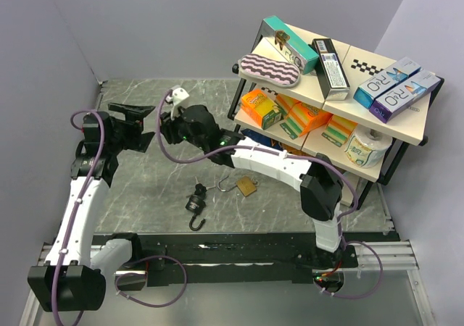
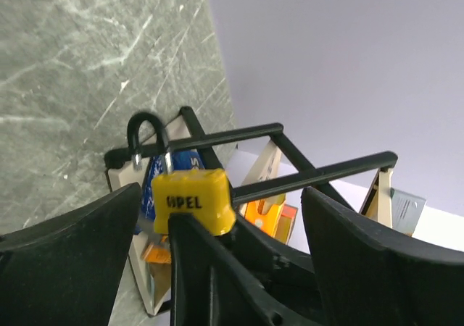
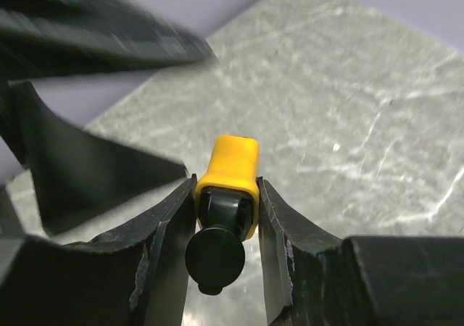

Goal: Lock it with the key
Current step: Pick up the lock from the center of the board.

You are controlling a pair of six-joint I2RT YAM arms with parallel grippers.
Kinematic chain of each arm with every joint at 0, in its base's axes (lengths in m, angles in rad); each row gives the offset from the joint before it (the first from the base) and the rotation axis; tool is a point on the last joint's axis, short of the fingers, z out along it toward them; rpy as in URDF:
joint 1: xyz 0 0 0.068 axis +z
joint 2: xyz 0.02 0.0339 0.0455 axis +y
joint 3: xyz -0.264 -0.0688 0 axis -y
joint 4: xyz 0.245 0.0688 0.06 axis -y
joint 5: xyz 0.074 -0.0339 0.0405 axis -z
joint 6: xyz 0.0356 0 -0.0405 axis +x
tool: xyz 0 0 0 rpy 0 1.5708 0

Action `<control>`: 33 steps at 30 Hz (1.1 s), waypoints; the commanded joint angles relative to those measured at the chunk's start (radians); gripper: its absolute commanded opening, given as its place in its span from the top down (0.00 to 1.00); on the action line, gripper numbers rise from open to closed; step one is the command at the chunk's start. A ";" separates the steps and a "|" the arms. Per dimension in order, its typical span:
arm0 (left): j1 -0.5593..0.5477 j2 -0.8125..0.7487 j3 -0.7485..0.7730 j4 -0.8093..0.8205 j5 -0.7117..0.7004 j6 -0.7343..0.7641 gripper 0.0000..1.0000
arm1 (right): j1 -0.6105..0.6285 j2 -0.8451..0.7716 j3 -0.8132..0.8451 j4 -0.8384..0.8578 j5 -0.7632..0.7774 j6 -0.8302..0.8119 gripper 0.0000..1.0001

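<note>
A yellow padlock (image 3: 235,156) sits clamped between the jaws of my right gripper (image 3: 226,185). A black key (image 3: 214,258) is in its underside, its round head towards the camera. In the left wrist view the same padlock (image 2: 192,199) shows its black lettering and black shackle (image 2: 145,127), held up by a right finger (image 2: 210,275). My left gripper (image 2: 223,190) is wide open, one finger on each side of the padlock and neither touching it. In the top view both grippers meet above the table's back left, the left (image 1: 141,127) facing the right (image 1: 165,118).
A brass padlock (image 1: 247,187) and a black hooked lock (image 1: 196,203) lie on the marble table in front of the arms. A black-framed shelf rack (image 1: 348,101) with boxes and a paper roll stands at the right. Grey walls close the back and left.
</note>
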State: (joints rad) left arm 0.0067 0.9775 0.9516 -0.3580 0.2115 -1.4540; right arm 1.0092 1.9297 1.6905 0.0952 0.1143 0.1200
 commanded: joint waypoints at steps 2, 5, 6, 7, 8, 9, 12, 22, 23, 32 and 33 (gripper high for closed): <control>0.048 -0.033 0.000 0.040 0.002 0.061 0.04 | -0.056 -0.138 -0.012 0.034 -0.241 0.070 1.00; 0.087 -0.040 0.012 0.091 0.098 0.301 0.04 | -0.119 -0.192 -0.052 0.026 -0.424 0.101 1.00; 0.093 -0.037 0.024 0.082 0.117 0.367 0.04 | -0.138 -0.228 -0.066 0.029 -0.476 0.115 1.00; 0.098 -0.036 0.038 0.094 0.162 0.413 0.04 | -0.165 -0.247 -0.081 0.029 -0.557 0.124 1.00; 0.102 -0.033 0.048 0.114 0.207 0.466 0.04 | -0.178 -0.267 -0.112 0.032 -0.606 0.135 1.00; 0.105 -0.028 0.067 0.110 0.239 0.578 0.04 | -0.188 -0.305 -0.129 0.034 -0.645 0.147 1.00; 0.119 -0.017 0.090 0.163 0.461 0.749 0.04 | -0.205 -0.392 -0.187 0.015 -0.751 0.124 1.00; 0.115 -0.008 0.222 -0.297 1.115 1.650 0.03 | -0.230 -0.676 -0.426 -0.026 -0.930 0.006 1.00; 0.108 -0.008 0.226 -0.358 1.137 1.729 0.03 | -0.228 -0.687 -0.430 -0.032 -0.941 0.001 1.00; -0.053 -0.103 0.136 -0.313 1.106 1.867 0.22 | -0.230 -0.696 -0.437 -0.031 -1.022 0.009 1.00; -0.075 -0.137 0.118 -0.249 1.096 1.827 0.23 | -0.228 -0.693 -0.436 -0.028 -1.030 0.018 1.00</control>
State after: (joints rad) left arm -0.0120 0.9333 1.1126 -0.7410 1.2713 0.3546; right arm 0.7853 1.2495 1.2480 -0.0036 -0.8452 0.1322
